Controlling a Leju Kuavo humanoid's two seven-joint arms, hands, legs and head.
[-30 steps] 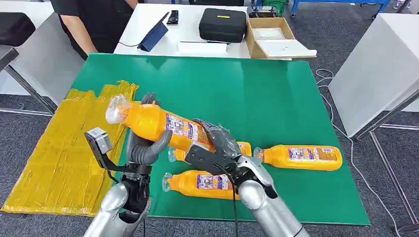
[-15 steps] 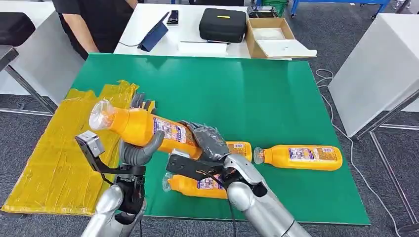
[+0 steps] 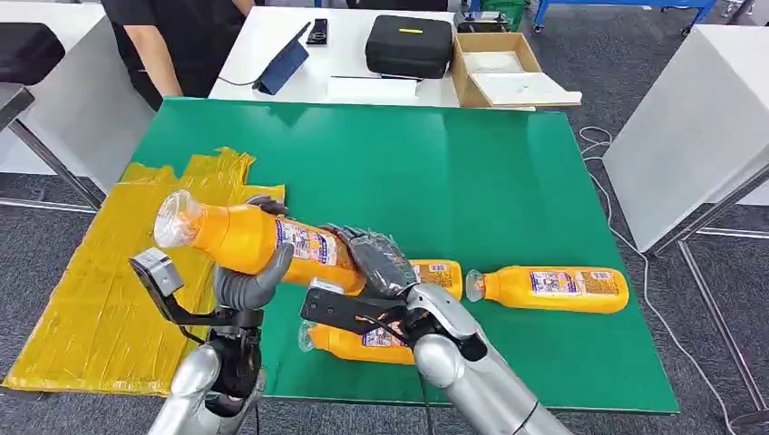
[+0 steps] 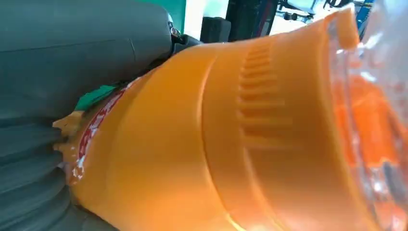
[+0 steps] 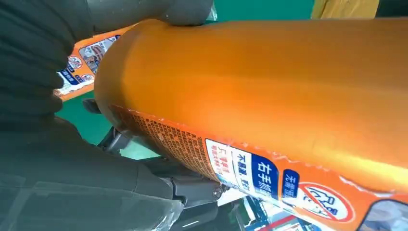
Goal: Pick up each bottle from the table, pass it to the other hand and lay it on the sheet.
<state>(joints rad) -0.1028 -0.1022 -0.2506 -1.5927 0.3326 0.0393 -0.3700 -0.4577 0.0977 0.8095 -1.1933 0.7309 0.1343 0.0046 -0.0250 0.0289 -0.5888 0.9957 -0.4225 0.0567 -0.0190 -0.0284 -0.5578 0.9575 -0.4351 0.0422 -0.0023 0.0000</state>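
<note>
An orange bottle (image 3: 254,237) with a clear cap hangs tilted above the table's left part, cap toward the yellow sheet (image 3: 100,290). My left hand (image 3: 245,281) grips it from below near its middle. My right hand (image 3: 381,263) wraps over its base end. Close up, the bottle (image 4: 231,134) lies against my left hand (image 4: 72,48), and its labelled body (image 5: 269,86) lies in my right hand (image 5: 38,72). Three more orange bottles lie on the green table (image 3: 435,172): one at the right (image 3: 553,290), one under my right arm (image 3: 358,344), one partly hidden behind my right hand (image 3: 440,274).
A person in black (image 3: 172,36) stands at the far left behind the table. On the white table beyond are a black case (image 3: 408,43), a cardboard box (image 3: 499,68) and a tablet (image 3: 283,63). A grey cabinet (image 3: 698,118) stands to the right.
Both hands have carried the bottle to the left, so its cap now reaches a little further over the yellow sheet. The bottles on the table have not moved.
</note>
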